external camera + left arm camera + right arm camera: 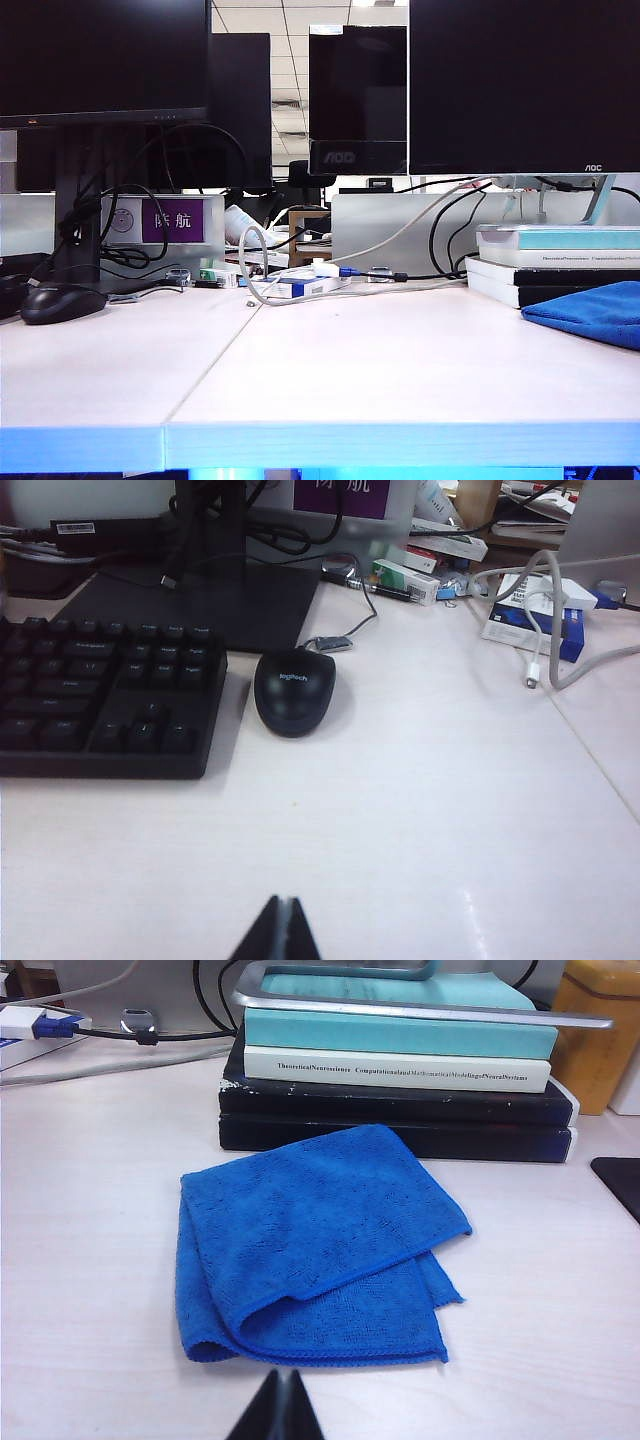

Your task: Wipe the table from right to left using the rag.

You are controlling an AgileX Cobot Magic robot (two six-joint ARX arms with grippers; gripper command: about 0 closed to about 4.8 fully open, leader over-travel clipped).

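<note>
Right wrist view: rag (315,1250) folded on table (90,1260), just ahead of right fingers (278,1410), closed, empty; left fingers (280,935) closed, empty.

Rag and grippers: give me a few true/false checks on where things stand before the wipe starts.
1. The rag lies folded on the table in front of a stack of books. True.
2. The right gripper is holding the rag. False: it is shut, short of the rag, holding nothing.
3. The mouse sits beside a keyboard. True.
4. The left gripper is open above the mouse. False: it is shut, over bare table short of the mouse.
5. The rag is on the left of the exterior view. False: it is at the right edge.
</note>
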